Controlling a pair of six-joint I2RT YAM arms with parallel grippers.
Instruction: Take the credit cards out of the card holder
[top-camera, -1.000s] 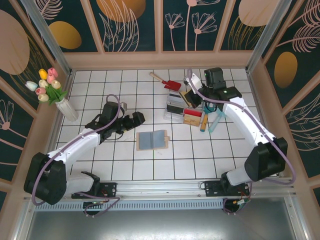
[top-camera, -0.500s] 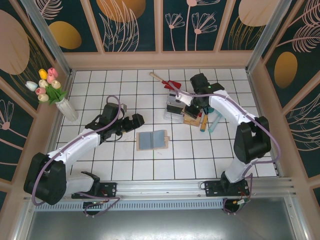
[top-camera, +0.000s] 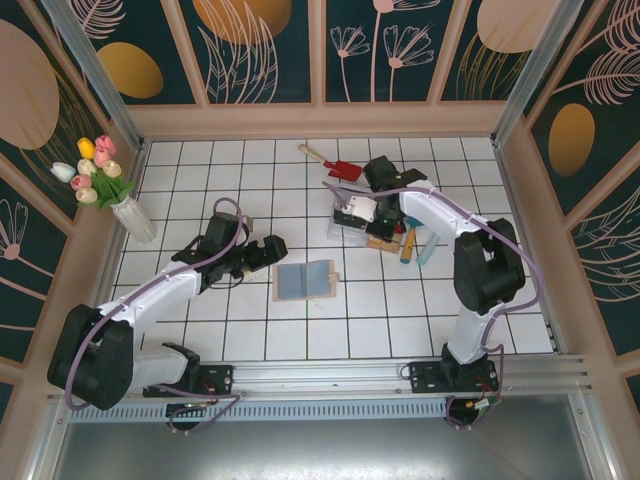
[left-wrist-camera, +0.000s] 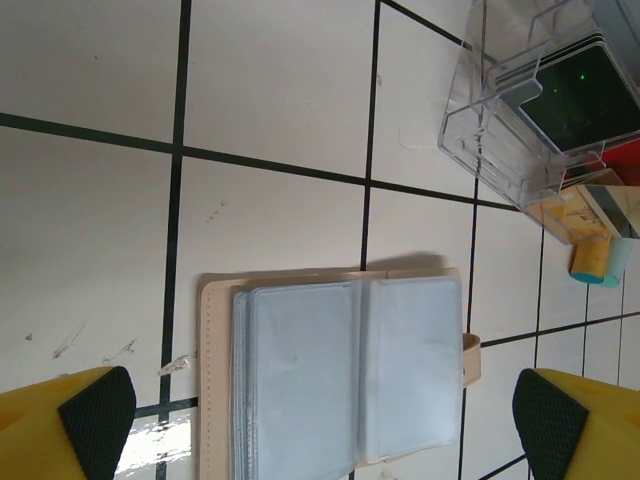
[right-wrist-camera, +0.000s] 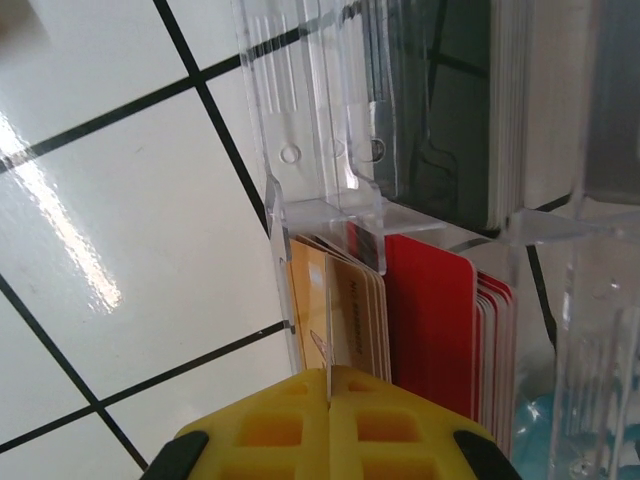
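Right arm turned and came down: right pincer (right-wrist-camera: 328, 372), shut, now over the clear tray (right-wrist-camera: 320, 150). Left pincer (top-camera: 274, 249) edged slightly nearer.

The top camera looks down from behind on the whole table (top-camera: 300, 330). The left wrist camera faces the card holder (left-wrist-camera: 345, 380) beyond its fingers (left-wrist-camera: 90, 420); the right, very near, the clear tray (right-wrist-camera: 330, 130).
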